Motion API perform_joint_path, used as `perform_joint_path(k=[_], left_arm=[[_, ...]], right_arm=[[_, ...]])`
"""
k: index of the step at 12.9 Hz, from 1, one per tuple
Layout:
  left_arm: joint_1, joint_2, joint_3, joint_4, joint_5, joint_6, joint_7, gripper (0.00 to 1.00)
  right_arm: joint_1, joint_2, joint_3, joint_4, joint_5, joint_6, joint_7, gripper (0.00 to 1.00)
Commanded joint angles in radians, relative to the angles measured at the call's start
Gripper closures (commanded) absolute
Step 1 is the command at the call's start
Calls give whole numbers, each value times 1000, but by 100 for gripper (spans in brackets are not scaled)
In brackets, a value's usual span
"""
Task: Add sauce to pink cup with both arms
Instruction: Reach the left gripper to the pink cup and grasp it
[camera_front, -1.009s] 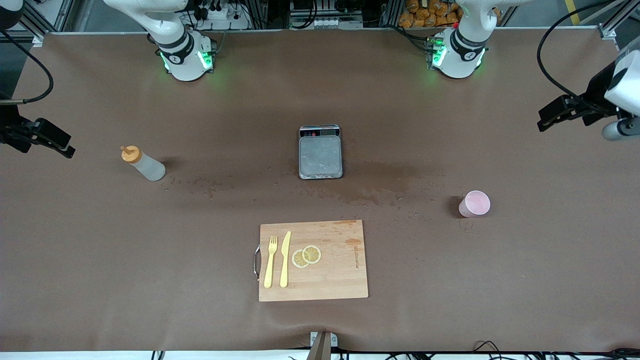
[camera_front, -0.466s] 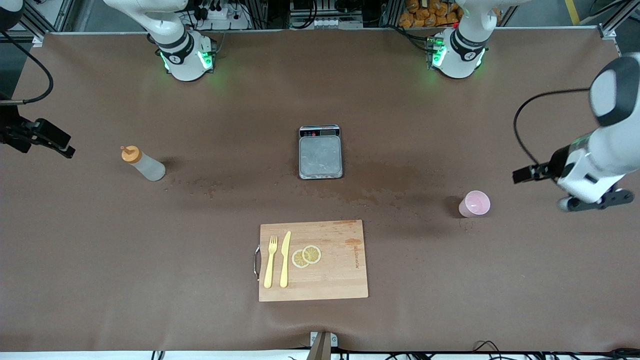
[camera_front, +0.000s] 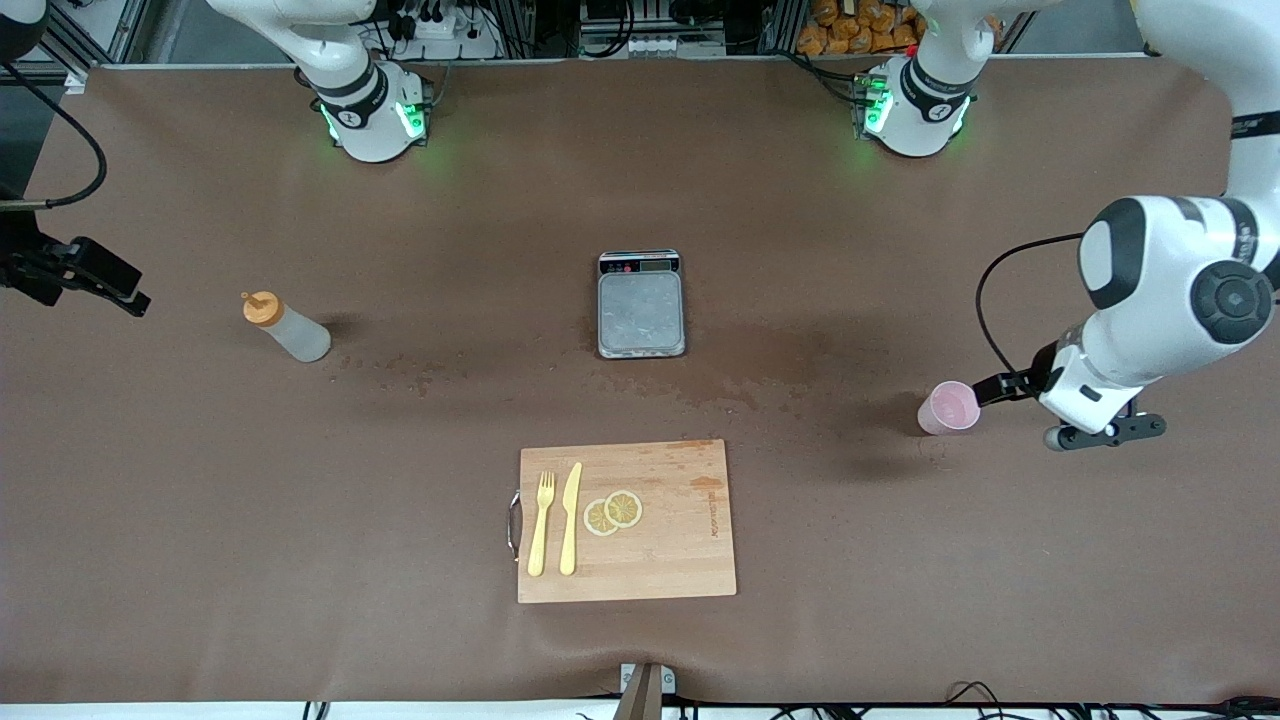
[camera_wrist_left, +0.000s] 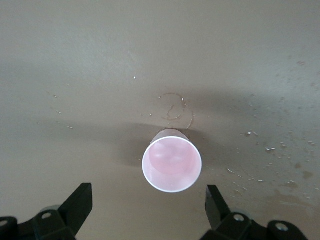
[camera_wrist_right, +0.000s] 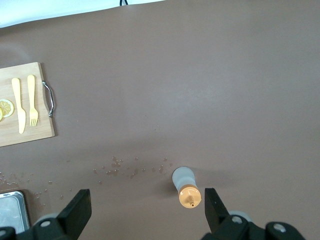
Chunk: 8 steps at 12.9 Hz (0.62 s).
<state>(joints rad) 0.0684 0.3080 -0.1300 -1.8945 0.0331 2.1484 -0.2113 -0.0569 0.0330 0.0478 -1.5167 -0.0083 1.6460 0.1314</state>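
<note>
Cutting board (camera_front: 627, 521): nearest the front camera, mid-worktop; carries a yellow fork (camera_front: 541, 523), a yellow knife (camera_front: 570, 518) and two lemon slices (camera_front: 612, 512). Not part of the task.

Pink cup (camera_front: 949, 407): upright on the brown worktop (camera_front: 300, 520), toward the left arm's end, a little farther from the camera than the board. Appears empty in the left wrist view (camera_wrist_left: 172, 166).

Left gripper (camera_front: 990, 390): still well above the worktop and coming down, above the cup's outer side, fingers (camera_wrist_left: 80, 204) spread wide with nothing between them. The wrist view shows the cup centred ahead of the gap, not yet inside it. Judgement: the step in hand is the approach to grasp the cup. To do it well, advance until the cup wall sits between the fingers, keep the rim level, then close gently, as a light tumbler tips or squashes easily.

Scale (camera_front: 641, 303): mid-worktop, farther than the board, well apart from the cup.

Sauce (camera_front: 286, 328): standing on the worktop toward the right arm's end, untouched, orange cap up.

Right gripper (camera_front: 95, 278): waits raised over that end's edge, released and empty, with the sauce below it in its wrist view (camera_wrist_right: 186, 186).

Room: bare worktop surrounds cup and sauce; nothing crowds either approach.
</note>
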Motion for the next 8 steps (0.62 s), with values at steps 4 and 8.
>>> perform_joint_path(k=[4,8], left_arm=[[25,57,-2,-49,25,79,17,0],[33,86,-2,-63,25,114,17,0]], right_arm=[[-12,-8,7,-8,-13,5,-12,0],[-12,-8,7,-8,-13,5,-12,0]])
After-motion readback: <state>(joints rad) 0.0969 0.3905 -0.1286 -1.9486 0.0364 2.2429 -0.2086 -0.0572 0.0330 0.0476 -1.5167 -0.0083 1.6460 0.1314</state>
